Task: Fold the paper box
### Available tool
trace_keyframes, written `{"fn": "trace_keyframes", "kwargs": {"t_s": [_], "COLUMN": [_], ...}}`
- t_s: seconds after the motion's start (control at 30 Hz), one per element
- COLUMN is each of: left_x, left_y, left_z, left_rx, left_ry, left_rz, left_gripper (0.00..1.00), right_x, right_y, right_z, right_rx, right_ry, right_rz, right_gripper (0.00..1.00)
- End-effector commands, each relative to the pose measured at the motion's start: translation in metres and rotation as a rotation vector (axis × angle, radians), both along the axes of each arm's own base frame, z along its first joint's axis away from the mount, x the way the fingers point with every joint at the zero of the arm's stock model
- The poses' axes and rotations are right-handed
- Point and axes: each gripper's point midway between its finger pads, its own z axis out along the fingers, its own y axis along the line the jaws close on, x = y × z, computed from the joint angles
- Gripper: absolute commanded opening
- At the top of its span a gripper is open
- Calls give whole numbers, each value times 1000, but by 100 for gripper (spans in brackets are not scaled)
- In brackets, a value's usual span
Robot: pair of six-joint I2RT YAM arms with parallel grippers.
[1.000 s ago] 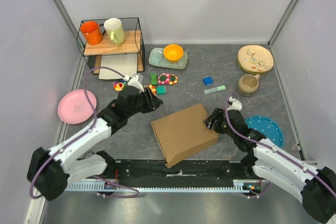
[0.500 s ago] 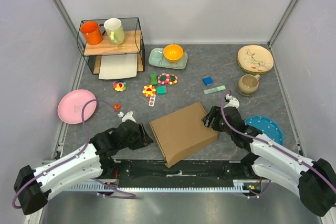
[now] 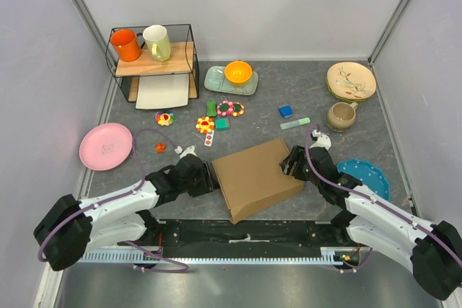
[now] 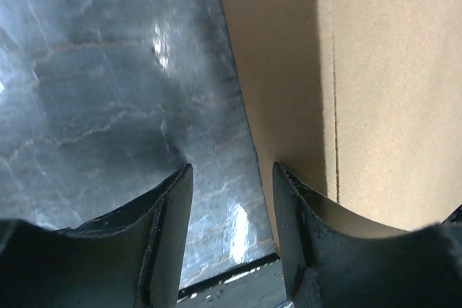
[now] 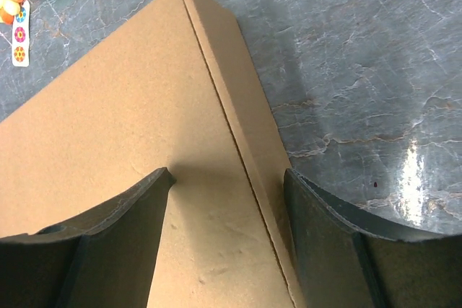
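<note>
1. Location: the box point(image 3: 256, 178) lies on the table point(image 3: 260, 120) near the front edge, turned askew, between the two grippers. It looks folded shut. Whether the lid is tucked home cannot be told.
2. Left gripper point(image 3: 207, 177): released, jaws apart, nothing held. It sits low at the box's left wall. One finger point(image 4: 310, 250) is against or just beside that wall and the other is over bare table.
3. Right gripper point(image 3: 291, 164): released, jaws wide, nothing held. It straddles the box's right top edge, one finger over the lid and the other over the table.
4. Fault, sliding: a push from one side alone would probably skid or spin the box toward the front edge.
5. Fault, crushing: a low left finger could wedge under the wall and buckle it.
6. Fault, spring-back: an untucked lid may lift if the right gripper rises.
7. Fault, collision: the right arm runs just beside the plate point(image 3: 372, 178), and a wide swing could strike it.
</note>
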Motion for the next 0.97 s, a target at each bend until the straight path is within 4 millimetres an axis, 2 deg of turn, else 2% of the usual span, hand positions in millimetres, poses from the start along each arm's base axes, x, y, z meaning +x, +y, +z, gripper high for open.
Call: {"fn": "trace_keyframes", "kwargs": {"t_s": [0.0, 0.2, 0.23, 0.37, 0.43, 0.47, 0.53, 0.57, 0.6, 0.67, 0.8, 0.93], "left_x": [52, 96, 99, 112, 112, 115, 110, 111, 106, 103, 92, 80], "left_y": [-22, -6, -4, 1, 7, 14, 24, 32, 38, 47, 53, 61], "left_z": [44, 58, 56, 66, 70, 79, 81, 83, 87, 90, 102, 104], "left_rx": [-101, -61, -43, -18, 11, 23, 54, 75, 86, 86, 41, 42], "left_ry": [-161, -221, -215, -227, -241, -271, -274, -283, -282, -278, -267, -255], "left_rz": [6, 66, 68, 84, 87, 114, 134, 160, 178, 237, 280, 300], "left_gripper": [56, 56, 56, 56, 56, 56, 56, 57, 57, 57, 56, 55], "right_x": [-6, 3, 5, 13, 17, 20, 26, 26, 31, 30, 34, 33], "right_y": [-2, -3, -4, -7, -8, -12, -14, -23, -24, -33, -47, -51], "right_z": [-7, -4, -7, -3, 8, 12, 29, 31, 46, 54, 87, 99], "right_rx": [-35, -51, -60, -87, -86, -99, -99, -132, -127, -155, -157, -154], "right_ry": [28, 10, 15, 7, -22, -37, -83, -85, -115, -123, -208, -242], "right_rz": [19, -3, -10, -38, -49, -66, -84, -114, -129, -158, -223, -226], "right_gripper": [73, 73, 74, 74, 75, 75, 76, 76, 78, 79, 80, 82]}}
